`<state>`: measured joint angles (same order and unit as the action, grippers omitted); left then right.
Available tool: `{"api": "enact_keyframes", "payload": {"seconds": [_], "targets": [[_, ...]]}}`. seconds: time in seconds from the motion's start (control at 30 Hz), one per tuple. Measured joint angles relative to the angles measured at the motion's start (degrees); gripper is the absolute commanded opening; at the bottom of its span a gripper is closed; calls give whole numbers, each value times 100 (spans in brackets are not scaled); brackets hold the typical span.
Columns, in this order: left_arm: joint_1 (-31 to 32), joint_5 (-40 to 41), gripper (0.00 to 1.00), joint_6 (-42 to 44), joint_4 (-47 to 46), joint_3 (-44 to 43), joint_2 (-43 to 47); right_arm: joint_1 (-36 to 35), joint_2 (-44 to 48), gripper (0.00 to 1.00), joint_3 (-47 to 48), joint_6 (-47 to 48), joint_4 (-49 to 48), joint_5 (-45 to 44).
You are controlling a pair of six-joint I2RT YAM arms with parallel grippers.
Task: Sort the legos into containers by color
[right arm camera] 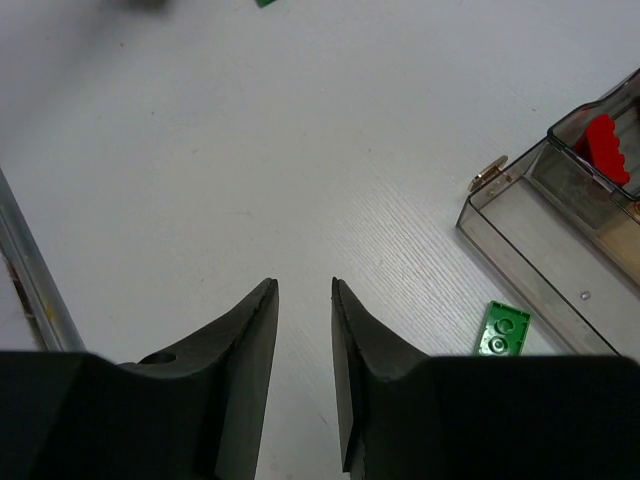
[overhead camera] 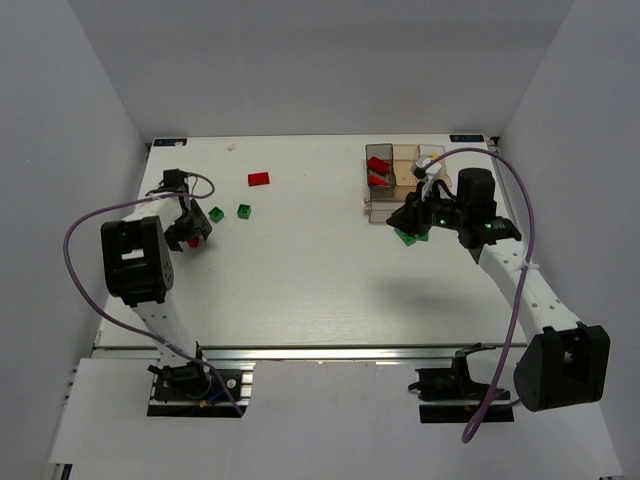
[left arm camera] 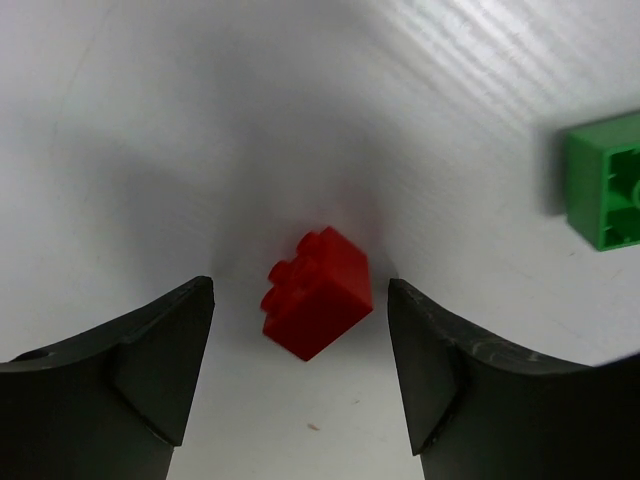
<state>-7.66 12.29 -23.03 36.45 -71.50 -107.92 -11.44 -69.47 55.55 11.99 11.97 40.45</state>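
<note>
A small red lego (left arm camera: 318, 292) lies on the table between the fingers of my open left gripper (left arm camera: 300, 288), not touched by either; both show at the left in the top view, the gripper (overhead camera: 190, 235) over the lego (overhead camera: 198, 241). Two green legos (overhead camera: 216, 214) (overhead camera: 244, 210) and a flat red one (overhead camera: 259, 179) lie nearby. The containers (overhead camera: 392, 152) stand at the back right, with red legos (overhead camera: 378, 166) in the smoky bin. My right gripper (right arm camera: 303, 283) is slightly open and empty, just in front of the tray. A flat green lego (right arm camera: 502, 329) lies beside it.
One green lego (left arm camera: 605, 195) shows at the right edge of the left wrist view. The containers' front tray (right arm camera: 520, 250) has a small latch at its corner. White walls enclose the table on three sides. The metal rail of the table's near edge (right arm camera: 30, 280) shows in the right wrist view.
</note>
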Motion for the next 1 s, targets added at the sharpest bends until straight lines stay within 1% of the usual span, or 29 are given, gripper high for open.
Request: {"api": "enact_keyframes", "payload": {"seconds": [0.1, 0.17, 0.23, 0.3, 0.47, 0.63, 0.67, 0.77, 0.8, 0.87, 0.9, 1.0], "targets": [[-7, -101, 79, 105, -48, -188, -131, 31, 0, 34, -2, 0, 0, 0], [-11, -127, 75, 164, -46, -260, -195, 66, 0, 34, -7, 0, -2, 0], [-22, -184, 67, 201, -42, -328, -249, 94, -4, 34, -9, 0, -2, 0], [-44, -247, 64, 225, -44, -385, -302, 136, -13, 34, -9, 0, -2, 0], [-92, -422, 51, 245, -79, -387, -319, 212, -33, 34, -15, -2, -2, 4], [-114, -590, 42, 240, -238, -136, -146, 245, -33, 34, -15, -4, -2, 33], [-114, -634, 36, 240, -260, -68, -96, 247, -33, 34, -15, -2, -2, 44], [-122, -769, 26, 232, -289, 74, 20, 258, -33, 34, -17, -4, -2, 68], [-122, -833, 22, 223, -295, 118, 55, 262, -33, 34, -15, -4, -4, 74], [-122, -988, 19, 219, -304, 199, 125, 284, -33, 34, -17, -4, -2, 87], [-120, -1108, 15, 219, -315, 249, 166, 304, -33, 34, -17, -4, -2, 90], [-92, -1504, 9, 258, -299, 380, 317, 326, -33, 34, -17, -4, -2, 109]]}}
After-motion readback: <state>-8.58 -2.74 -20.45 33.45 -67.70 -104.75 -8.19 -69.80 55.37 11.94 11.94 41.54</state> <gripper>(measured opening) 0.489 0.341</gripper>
